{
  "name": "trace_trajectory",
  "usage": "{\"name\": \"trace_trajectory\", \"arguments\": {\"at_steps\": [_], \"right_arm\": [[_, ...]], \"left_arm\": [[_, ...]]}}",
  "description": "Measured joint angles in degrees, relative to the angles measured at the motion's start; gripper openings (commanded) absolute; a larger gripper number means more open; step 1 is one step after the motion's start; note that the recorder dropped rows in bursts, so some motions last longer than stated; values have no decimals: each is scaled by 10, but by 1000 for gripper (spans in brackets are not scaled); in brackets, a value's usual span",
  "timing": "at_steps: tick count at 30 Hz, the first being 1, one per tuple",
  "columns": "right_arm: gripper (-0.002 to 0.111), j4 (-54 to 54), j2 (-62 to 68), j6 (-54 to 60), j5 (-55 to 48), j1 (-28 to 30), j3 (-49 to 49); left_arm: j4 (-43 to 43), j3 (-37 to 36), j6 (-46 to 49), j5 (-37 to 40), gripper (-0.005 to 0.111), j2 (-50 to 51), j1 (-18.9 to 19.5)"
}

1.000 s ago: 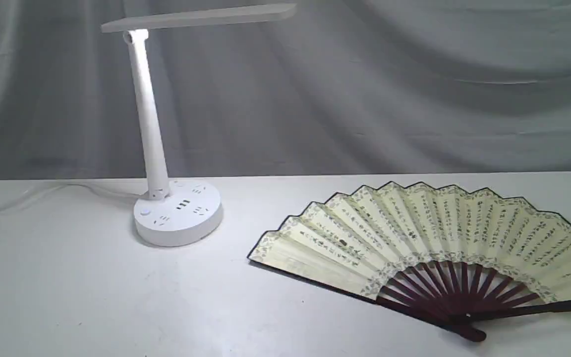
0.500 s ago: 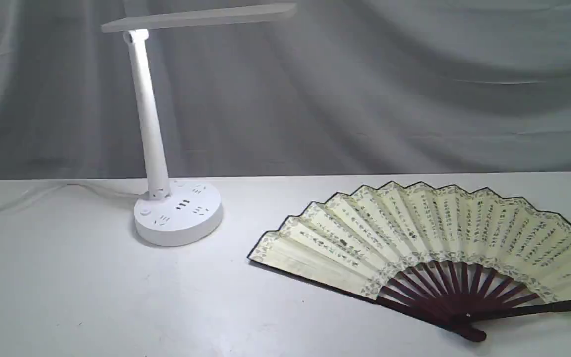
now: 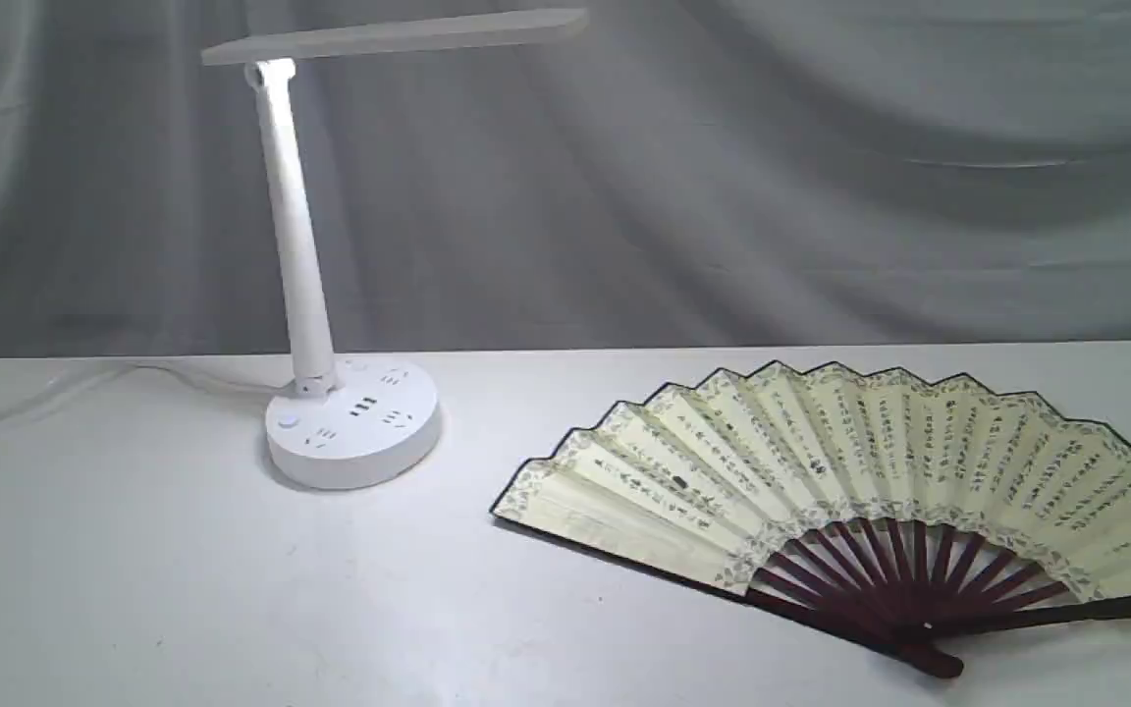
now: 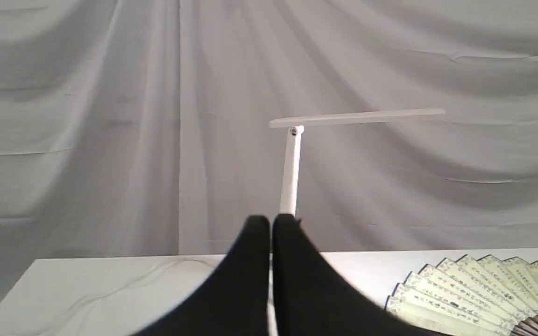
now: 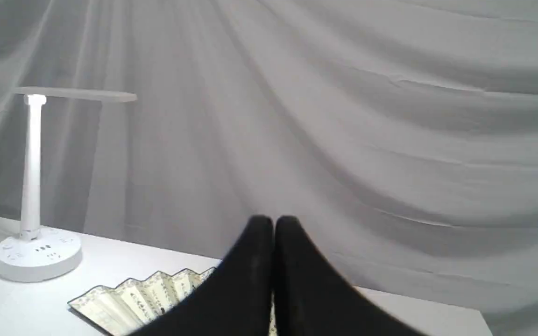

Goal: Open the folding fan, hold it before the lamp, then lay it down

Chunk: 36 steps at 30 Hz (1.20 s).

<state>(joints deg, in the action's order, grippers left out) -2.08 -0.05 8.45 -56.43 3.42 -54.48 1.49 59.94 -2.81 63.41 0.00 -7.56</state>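
Observation:
The folding fan (image 3: 850,471) lies spread open and flat on the white table (image 3: 134,589), right of centre, its maroon ribs meeting at a pivot near the front edge. It also shows in the left wrist view (image 4: 479,289) and the right wrist view (image 5: 143,294). The lamp (image 3: 302,245) stands at the back left, its bar head reaching right; it appears again as the lamp (image 4: 292,168) and the lamp (image 5: 33,186). Neither arm shows in the exterior view. My left gripper (image 4: 271,221) and right gripper (image 5: 273,221) are shut and empty, held above the table away from the fan.
A white cable (image 3: 55,398) runs from the lamp's base to the left across the table. A grey draped cloth (image 3: 723,177) closes off the back. The fan's right end reaches the exterior view's right edge.

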Motion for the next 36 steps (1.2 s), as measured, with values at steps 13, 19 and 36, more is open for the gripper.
{"name": "trace_trajectory", "arguments": {"at_steps": [13,19,36], "right_arm": [[0,-6,0,-11,155,0,149],[0,-6,1,-11,219,0,231],[0,-6,3,-11,472,0,475]], "left_arm": [[-45,-203,-11,-234,0,1,0],[-47,-330,-12,-357,0,2,0],[-36,-574,-12,-560,0,2,0]]}}
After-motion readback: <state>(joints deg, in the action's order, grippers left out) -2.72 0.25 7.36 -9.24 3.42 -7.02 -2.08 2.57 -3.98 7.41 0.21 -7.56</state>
